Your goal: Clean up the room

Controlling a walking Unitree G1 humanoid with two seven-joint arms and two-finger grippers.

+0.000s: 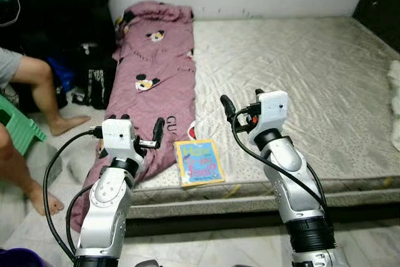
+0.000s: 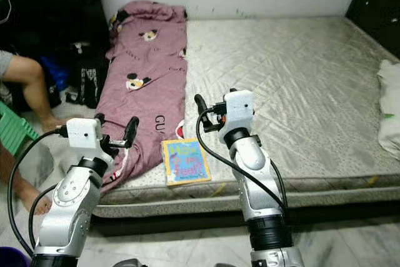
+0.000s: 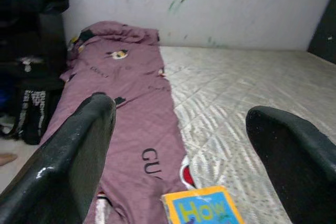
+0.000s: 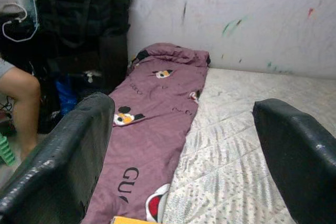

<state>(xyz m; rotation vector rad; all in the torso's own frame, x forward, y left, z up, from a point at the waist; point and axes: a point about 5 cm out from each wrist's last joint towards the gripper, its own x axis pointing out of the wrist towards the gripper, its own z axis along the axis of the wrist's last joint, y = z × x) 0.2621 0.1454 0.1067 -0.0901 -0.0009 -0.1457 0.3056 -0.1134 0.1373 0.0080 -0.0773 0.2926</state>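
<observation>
A mauve cartoon-print blanket [image 1: 157, 73] lies along the left side of the bare mattress [image 1: 300, 79], its end hanging over the front edge. A blue and yellow book [image 1: 199, 162] rests near the mattress's front edge, beside the blanket. My left gripper [image 1: 139, 127] is held up over the blanket's lower end, open with nothing between its fingers [image 3: 68, 156]. To the right of the book my right gripper [image 1: 242, 102] hovers over the mattress, open and empty, its fingers [image 4: 63, 156] wide apart.
A person sits at the left on a green stool [image 1: 19, 128], bare legs and feet [image 1: 44, 201] on the floor beside the mattress. Dark bags [image 1: 94, 76] stand against the wall behind. A white cloth [image 2: 390, 107] lies at the mattress's right edge.
</observation>
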